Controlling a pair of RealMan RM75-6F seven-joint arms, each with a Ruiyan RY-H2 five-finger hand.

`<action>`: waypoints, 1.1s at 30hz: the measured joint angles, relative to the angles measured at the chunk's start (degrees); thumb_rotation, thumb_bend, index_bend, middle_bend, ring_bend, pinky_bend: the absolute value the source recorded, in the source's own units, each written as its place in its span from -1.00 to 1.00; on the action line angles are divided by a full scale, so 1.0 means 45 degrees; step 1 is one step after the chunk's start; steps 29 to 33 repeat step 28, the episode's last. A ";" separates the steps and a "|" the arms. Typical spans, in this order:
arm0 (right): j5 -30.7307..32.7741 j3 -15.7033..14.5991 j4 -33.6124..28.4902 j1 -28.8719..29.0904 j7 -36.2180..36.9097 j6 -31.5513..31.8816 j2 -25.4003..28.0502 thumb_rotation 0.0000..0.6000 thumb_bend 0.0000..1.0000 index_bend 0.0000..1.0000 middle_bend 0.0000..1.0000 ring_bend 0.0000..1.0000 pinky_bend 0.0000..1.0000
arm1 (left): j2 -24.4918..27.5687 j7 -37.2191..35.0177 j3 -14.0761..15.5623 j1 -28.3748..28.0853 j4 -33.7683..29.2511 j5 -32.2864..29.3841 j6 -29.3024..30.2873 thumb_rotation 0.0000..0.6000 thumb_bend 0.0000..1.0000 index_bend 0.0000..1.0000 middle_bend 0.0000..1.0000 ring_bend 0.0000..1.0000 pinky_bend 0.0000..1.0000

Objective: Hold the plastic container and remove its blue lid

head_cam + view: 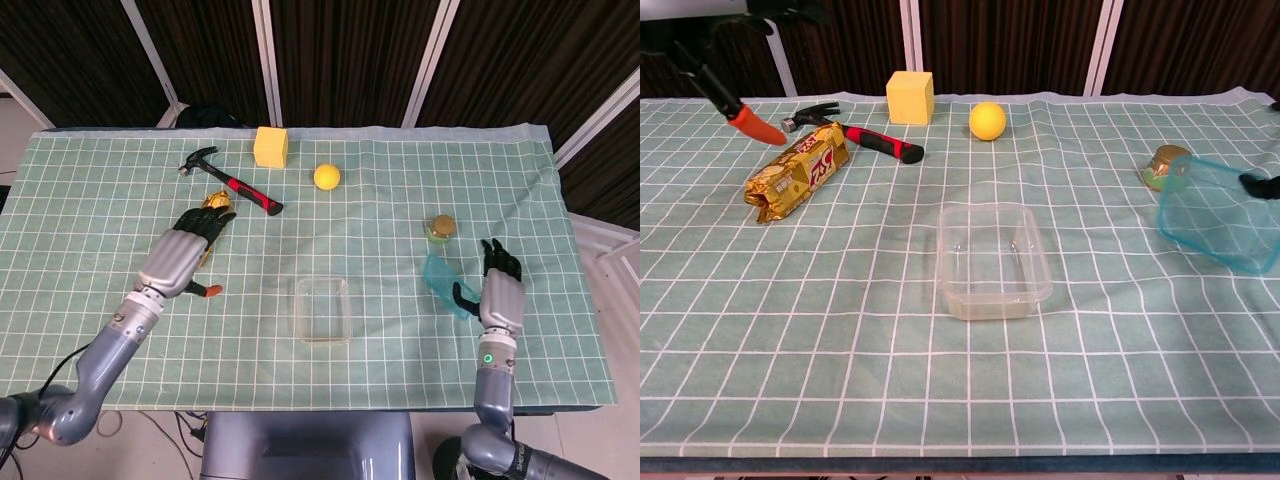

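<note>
The clear plastic container [322, 309] [992, 260] stands open and lidless mid-table, with neither hand touching it. Its blue lid [445, 281] [1222, 225] is off to the right, tilted and low over the cloth; my right hand [500, 292] is open, with only the thumb still touching the lid's right edge. In the chest view only a dark thumb tip shows at the lid's rim. My left hand [185, 256] hovers far left of the container with fingers spread and nothing in it; its orange thumb tip [755, 126] shows at the top left.
A gold snack packet [207, 222] [800, 172] lies partly under the left hand. Behind it are a hammer [228, 179], a yellow block [271, 146] and a yellow ball [326, 176]. A small gold-capped jar [440, 228] [1164, 165] stands just behind the lid.
</note>
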 measured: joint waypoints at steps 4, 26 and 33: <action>0.0225 0.0169 -0.0202 -0.0235 0.0012 0.0144 0.0890 1.00 -0.12 -1.00 -1.00 -1.00 -1.00 | 0.0868 -0.0427 0.0387 0.0964 -0.0572 0.0958 0.0663 1.00 -1.00 -1.00 -1.00 -1.00 -0.87; -0.7206 -0.4139 -0.1577 -0.3421 0.4441 0.0633 0.5900 1.00 -0.69 -1.00 -1.00 -1.00 -1.00 | 0.1490 -0.1272 0.3367 0.8065 0.1042 0.5587 0.7135 1.00 -1.00 -1.00 -1.00 -1.00 -1.00; -0.7625 -0.4251 -0.1331 -0.3693 0.4980 0.1246 0.6028 1.00 -0.69 -1.00 -1.00 -1.00 -1.00 | 0.1171 -0.1707 0.3353 0.8674 0.1685 0.5699 0.7714 1.00 -1.00 -1.00 -1.00 -1.00 -1.00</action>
